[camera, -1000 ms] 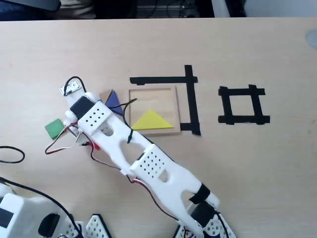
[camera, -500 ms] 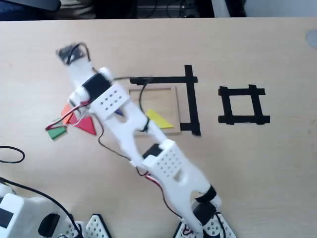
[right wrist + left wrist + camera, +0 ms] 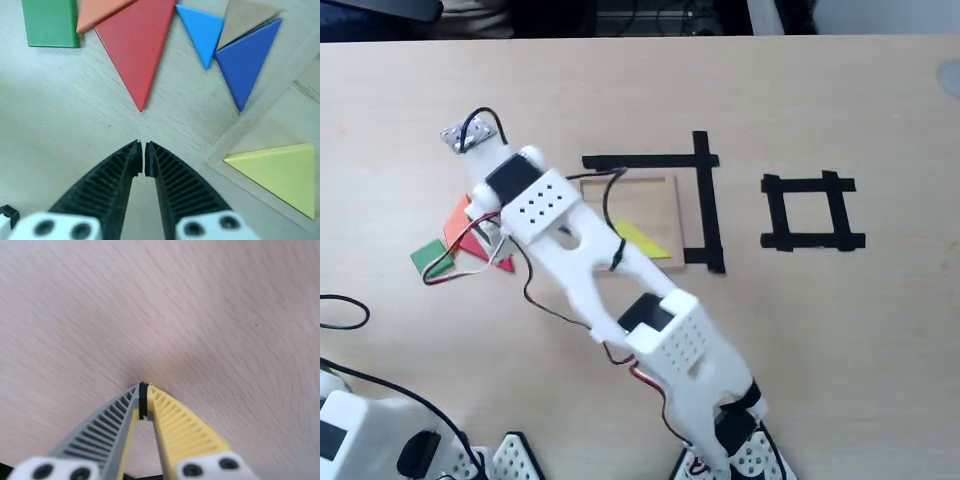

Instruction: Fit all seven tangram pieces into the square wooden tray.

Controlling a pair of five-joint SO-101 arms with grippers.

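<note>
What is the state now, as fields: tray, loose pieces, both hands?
tray: yellow triangle inside
loose, outside tray: green square, orange piece, red triangle, light blue triangle, dark blue triangle, tan piece
right hand: shut, empty, near red triangle's tip
left hand: shut, empty, over bare table

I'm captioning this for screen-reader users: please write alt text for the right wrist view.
The right gripper, shut and empty, hangs over the table, pointing at the tip of a red triangle. Around that lie a green square, an orange piece, a light blue triangle, a dark blue triangle and a tan piece; a yellow triangle sits in the wooden tray.
</note>
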